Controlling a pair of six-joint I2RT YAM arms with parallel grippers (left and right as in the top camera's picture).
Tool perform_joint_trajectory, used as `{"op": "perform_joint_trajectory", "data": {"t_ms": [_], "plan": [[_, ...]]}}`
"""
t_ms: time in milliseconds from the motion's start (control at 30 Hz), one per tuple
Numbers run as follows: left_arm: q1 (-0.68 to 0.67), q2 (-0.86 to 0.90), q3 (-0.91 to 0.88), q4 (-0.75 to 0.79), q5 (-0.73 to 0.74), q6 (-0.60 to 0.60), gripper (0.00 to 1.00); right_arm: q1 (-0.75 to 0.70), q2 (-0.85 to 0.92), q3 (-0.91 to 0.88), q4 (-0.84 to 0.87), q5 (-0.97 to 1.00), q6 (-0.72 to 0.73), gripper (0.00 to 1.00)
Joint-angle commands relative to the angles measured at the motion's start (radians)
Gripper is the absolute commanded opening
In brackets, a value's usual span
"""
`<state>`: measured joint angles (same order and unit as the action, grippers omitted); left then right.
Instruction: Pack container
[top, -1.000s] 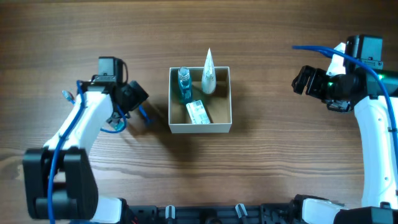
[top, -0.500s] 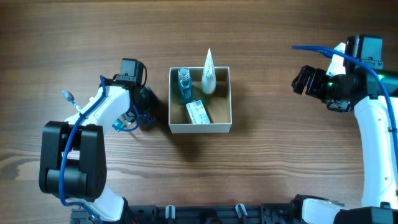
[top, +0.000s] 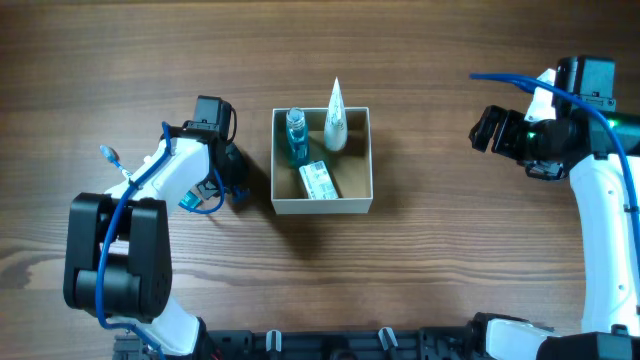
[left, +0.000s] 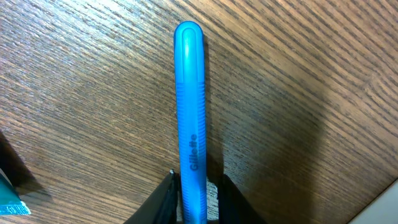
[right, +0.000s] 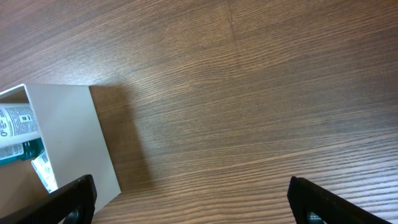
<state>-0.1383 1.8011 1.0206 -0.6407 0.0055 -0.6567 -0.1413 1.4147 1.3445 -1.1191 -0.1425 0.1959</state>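
Observation:
The container (top: 321, 207), a square white-walled box with a brown inside, sits mid-table; its white wall (right: 74, 137) also shows at the left of the right wrist view. Inside it lie a teal bottle (top: 296, 137), a white tube (top: 335, 118) leaning over the far wall, and a white-and-green packet (top: 319, 181). Just left of the box, my left gripper (top: 232, 175) is down at the table. Its jaws (left: 198, 182) are closing on the handle of a blue razor (left: 189, 106) lying on the wood. My right gripper (top: 487, 128) (right: 193, 194) hangs open and empty at the far right.
A blue cable (top: 200, 205) loops beside the left arm. The wooden tabletop (top: 420, 260) stretches between the box and the right arm. The arm bases stand along the front edge.
The left arm swung right toward the box and came down over the blue razor, and its jaws closed in on the handle. The right arm has not moved.

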Motion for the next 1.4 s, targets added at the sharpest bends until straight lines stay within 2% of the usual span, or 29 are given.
{"op": "perform_joint_trajectory", "data": {"t_ms": [0,133,167,333,433,500,600,667,767,933,1300,1333,1367], "plan": [[0.0,0.013,0.007,-0.003,-0.006,-0.002,0.15,-0.004,0.004,0.003,-0.002,-0.02,-0.013,1.0],[0.001,-0.032,0.016,-0.003,-0.034,-0.001,0.04,-0.004,0.004,0.003,-0.002,-0.02,-0.013,1.0],[0.001,-0.046,0.019,-0.005,-0.049,0.0,0.04,-0.004,0.004,0.003,-0.002,-0.02,-0.013,1.0],[-0.004,-0.291,0.07,-0.021,-0.085,0.181,0.04,-0.004,0.004,0.003,-0.002,-0.02,-0.013,1.0],[-0.037,-0.444,0.071,-0.025,-0.071,0.419,0.04,-0.004,0.004,0.003,0.0,-0.02,-0.013,1.0],[-0.093,-0.555,0.071,-0.033,0.004,0.6,0.04,-0.004,0.004,0.003,0.0,-0.02,-0.013,1.0],[-0.19,-0.65,0.071,-0.033,0.096,0.77,0.04,-0.004,0.004,0.003,0.0,-0.019,-0.014,1.0],[-0.253,-0.663,0.071,-0.034,0.146,0.901,0.04,-0.004,0.004,0.003,0.0,-0.019,-0.013,1.0],[-0.362,-0.637,0.07,-0.054,0.185,1.162,0.04,-0.004,0.004,0.003,0.0,-0.019,-0.013,1.0],[-0.488,-0.537,0.07,-0.057,0.184,1.468,0.05,-0.004,0.004,0.003,0.001,-0.016,-0.014,1.0],[-0.486,-0.29,0.07,0.07,0.12,1.479,0.04,-0.004,0.004,0.003,0.0,-0.016,-0.013,1.0],[-0.485,-0.283,0.07,0.069,0.113,1.478,0.08,-0.004,0.004,0.003,0.0,-0.016,-0.013,1.0],[-0.485,-0.282,0.07,0.07,0.105,1.465,0.23,-0.004,0.004,0.003,0.0,-0.016,-0.013,1.0]]}}
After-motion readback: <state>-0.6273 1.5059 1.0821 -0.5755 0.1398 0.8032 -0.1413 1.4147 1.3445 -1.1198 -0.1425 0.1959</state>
